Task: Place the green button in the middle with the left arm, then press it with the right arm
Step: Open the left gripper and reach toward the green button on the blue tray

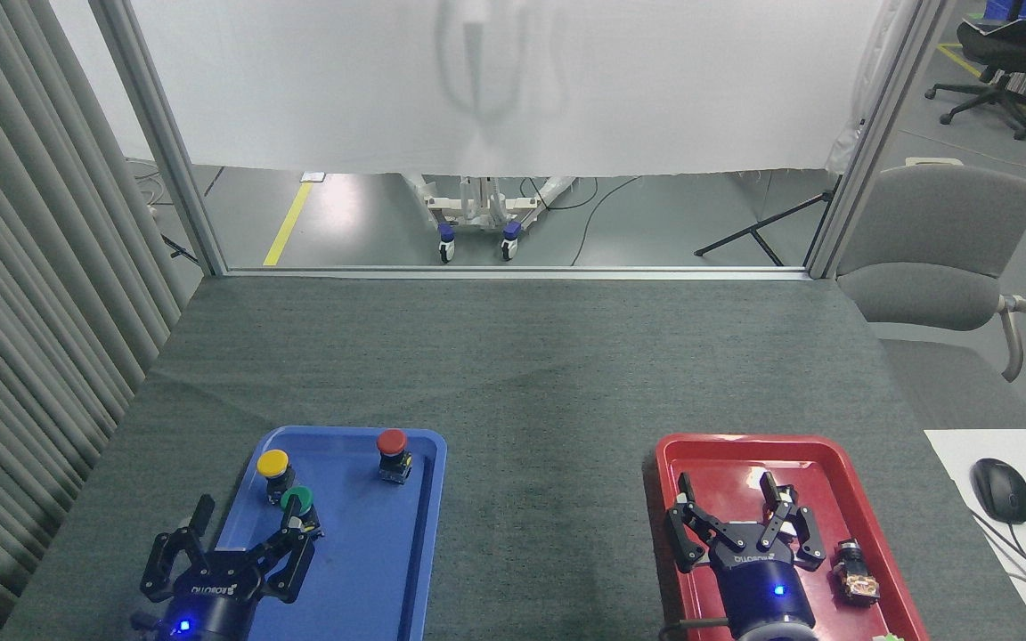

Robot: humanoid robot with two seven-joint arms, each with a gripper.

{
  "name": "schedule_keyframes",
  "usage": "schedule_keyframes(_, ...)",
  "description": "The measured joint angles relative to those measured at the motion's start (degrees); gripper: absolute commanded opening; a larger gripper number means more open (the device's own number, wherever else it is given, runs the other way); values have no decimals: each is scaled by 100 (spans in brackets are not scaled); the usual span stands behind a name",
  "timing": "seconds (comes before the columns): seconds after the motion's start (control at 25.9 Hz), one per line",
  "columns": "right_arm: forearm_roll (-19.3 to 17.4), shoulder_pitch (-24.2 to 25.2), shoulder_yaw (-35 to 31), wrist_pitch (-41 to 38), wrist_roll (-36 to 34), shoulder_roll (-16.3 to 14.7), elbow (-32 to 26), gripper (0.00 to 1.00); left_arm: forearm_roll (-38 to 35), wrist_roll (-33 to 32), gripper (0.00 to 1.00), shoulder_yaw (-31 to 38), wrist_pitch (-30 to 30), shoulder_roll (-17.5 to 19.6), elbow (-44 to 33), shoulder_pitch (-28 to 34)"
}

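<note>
The green button [298, 498] stands in the blue tray [370, 552], close beside the yellow button [272, 464]. My left gripper [246, 515] is open at the tray's near left; its right finger reaches up right next to the green button, and its left finger is over the cloth left of the tray. The middle [549, 481], bare dark grey cloth between the two trays, holds nothing. My right gripper [727, 488] is open over the red tray [820, 454], with nothing between its fingers.
A red button [393, 451] stands at the blue tray's far right. A small black and brown part [858, 576] lies in the red tray beside my right gripper. A white desk with a mouse [1000, 490] adjoins the table's right edge. A grey chair [940, 249] stands far right.
</note>
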Motion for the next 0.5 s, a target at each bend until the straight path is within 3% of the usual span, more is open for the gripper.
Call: schedule_keyframes(0.5,-10,72,30,103,26,99,-117,100,9,199,100,12,194,20,62,41)
